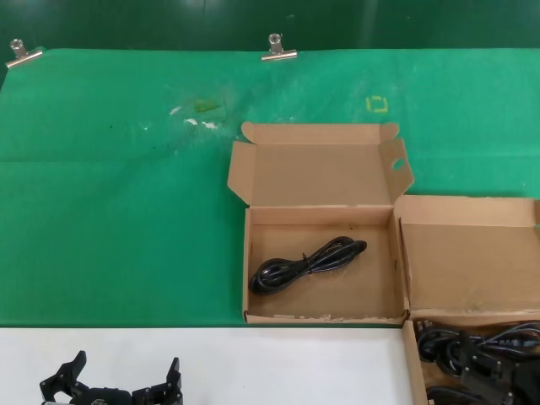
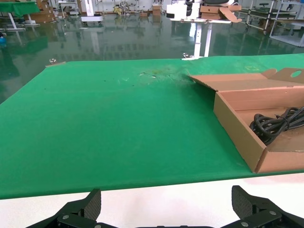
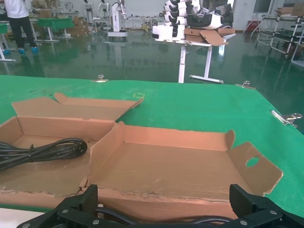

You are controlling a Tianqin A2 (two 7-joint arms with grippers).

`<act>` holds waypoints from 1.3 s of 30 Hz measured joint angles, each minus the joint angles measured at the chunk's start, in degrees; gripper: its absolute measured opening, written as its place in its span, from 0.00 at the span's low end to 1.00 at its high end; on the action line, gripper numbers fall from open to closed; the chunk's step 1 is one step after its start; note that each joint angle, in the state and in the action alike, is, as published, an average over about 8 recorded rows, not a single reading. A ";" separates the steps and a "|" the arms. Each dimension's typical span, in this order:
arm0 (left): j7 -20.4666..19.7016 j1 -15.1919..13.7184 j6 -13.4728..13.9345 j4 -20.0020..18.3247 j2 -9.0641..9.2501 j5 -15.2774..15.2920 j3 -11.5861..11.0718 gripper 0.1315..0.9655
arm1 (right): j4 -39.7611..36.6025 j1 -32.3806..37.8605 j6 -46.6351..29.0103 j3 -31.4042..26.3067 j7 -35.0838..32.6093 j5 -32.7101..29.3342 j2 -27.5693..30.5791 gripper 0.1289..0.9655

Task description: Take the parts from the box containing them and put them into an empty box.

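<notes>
One cord in the new box, several left to shift

A single cord (image 1: pixel 305 260) lies in the middle box (image 1: pixel 253 278), ahead and left of the right gripper (image 3: pixel 162 209), whose jaws stand apart just over the other cords (image 1: pixel 472 359) in the right box (image 1: pixel 472 253). The left gripper (image 1: pixel 126 375), jaws wide apart, hangs over the white table (image 1: pixel 295 363), well clear of both boxes
</notes>
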 joint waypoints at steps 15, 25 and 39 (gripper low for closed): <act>0.00 0.00 0.00 0.00 0.00 0.00 0.00 1.00 | 0.00 0.00 0.00 0.00 0.00 0.00 0.00 1.00; 0.00 0.00 0.00 0.00 0.00 0.00 0.00 1.00 | 0.00 0.00 0.00 0.00 0.00 0.00 0.00 1.00; 0.00 0.00 0.00 0.00 0.00 0.00 0.00 1.00 | 0.00 0.00 0.00 0.00 0.00 0.00 0.00 1.00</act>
